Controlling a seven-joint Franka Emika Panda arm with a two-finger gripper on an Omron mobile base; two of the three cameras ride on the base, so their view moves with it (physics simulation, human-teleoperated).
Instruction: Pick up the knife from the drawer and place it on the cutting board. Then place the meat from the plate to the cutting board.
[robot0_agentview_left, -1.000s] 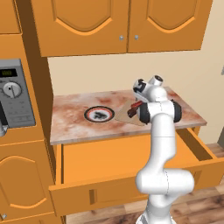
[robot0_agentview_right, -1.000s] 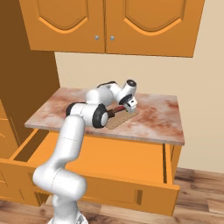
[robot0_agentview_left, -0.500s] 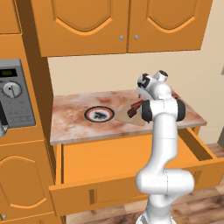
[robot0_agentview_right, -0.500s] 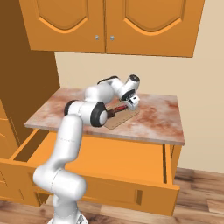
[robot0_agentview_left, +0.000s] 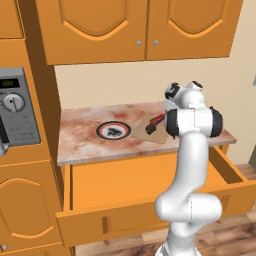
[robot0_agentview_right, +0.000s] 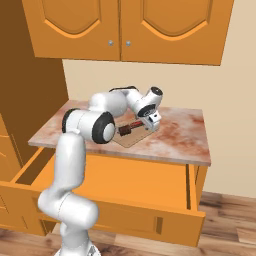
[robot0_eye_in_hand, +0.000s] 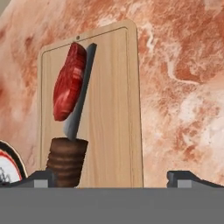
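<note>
Knife (robot0_eye_in_hand: 72, 144) and meat (robot0_eye_in_hand: 69, 82) both lie on the cutting board (robot0_eye_in_hand: 114, 109), meat resting against the blade. Gripper (robot0_eye_in_hand: 112, 178) hangs over the board's near end, fingers spread wide, holding nothing. Plate (robot0_agentview_left: 113, 131) sits left of the board on the counter (robot0_agentview_left: 80, 135). Drawer (robot0_agentview_left: 150, 185) is pulled open below.

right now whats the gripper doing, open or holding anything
Gripper: open and holding nothing. Its fingertips stand wide apart above the cutting board, where the knife and the meat already lie.
</note>
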